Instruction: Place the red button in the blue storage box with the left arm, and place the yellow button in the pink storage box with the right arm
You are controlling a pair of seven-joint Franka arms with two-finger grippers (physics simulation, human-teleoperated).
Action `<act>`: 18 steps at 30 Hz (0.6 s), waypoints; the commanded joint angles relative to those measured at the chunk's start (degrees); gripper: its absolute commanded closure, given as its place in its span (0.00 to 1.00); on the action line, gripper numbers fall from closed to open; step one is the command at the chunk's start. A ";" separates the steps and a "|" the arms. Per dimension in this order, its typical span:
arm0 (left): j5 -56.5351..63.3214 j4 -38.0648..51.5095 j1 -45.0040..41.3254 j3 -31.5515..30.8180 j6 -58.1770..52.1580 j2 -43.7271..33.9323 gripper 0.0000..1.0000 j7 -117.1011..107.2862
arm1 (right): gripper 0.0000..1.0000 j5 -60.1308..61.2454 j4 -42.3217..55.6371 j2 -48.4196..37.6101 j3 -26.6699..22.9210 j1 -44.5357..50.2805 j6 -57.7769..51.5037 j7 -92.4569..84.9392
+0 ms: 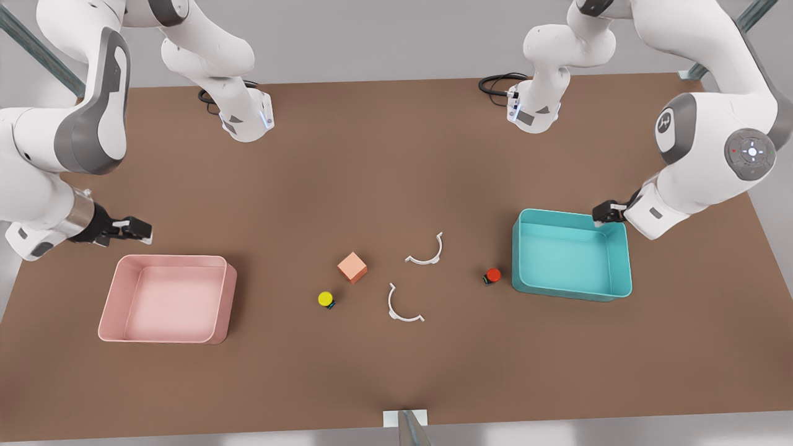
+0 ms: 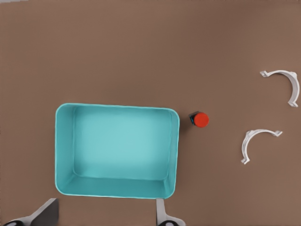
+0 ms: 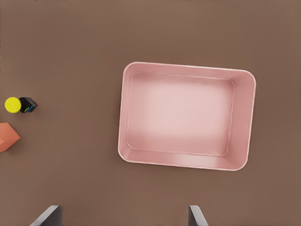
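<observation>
Left gripper (image 1: 600, 214) hovers over the blue storage box (image 1: 624, 260), fingers spread, empty; right gripper (image 1: 141, 229) above the pink storage box (image 1: 118, 291), likewise; red button (image 1: 493, 275) and yellow button (image 1: 326, 299) sit on the table (image 1: 372, 155).

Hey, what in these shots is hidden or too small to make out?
- Left pincer: fingers partly cut off by the left wrist view's edge; open.
- Right pincer: also edge-cropped in the right wrist view; open.
- Red button and yellow button: base details too small in the front view.
- Salmon cube: cut off by the right wrist view's edge.
</observation>
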 commanded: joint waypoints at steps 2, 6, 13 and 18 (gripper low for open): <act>0.26 0.12 -2.02 -0.41 4.63 1.42 0.00 0.27 | 0.00 -0.25 0.11 0.30 0.28 0.68 4.26 -2.57; 0.00 0.91 -12.22 -1.91 17.28 10.13 0.00 28.89 | 0.00 -2.10 4.68 11.90 0.28 15.79 9.80 16.32; -0.53 -4.18 -14.24 -1.91 30.82 19.00 0.00 61.44 | 0.00 -1.92 11.45 29.92 0.11 27.49 22.90 31.10; -2.11 -14.90 -15.38 -2.00 43.21 19.01 0.00 64.08 | 0.00 -1.84 11.10 34.23 0.20 27.93 29.57 30.66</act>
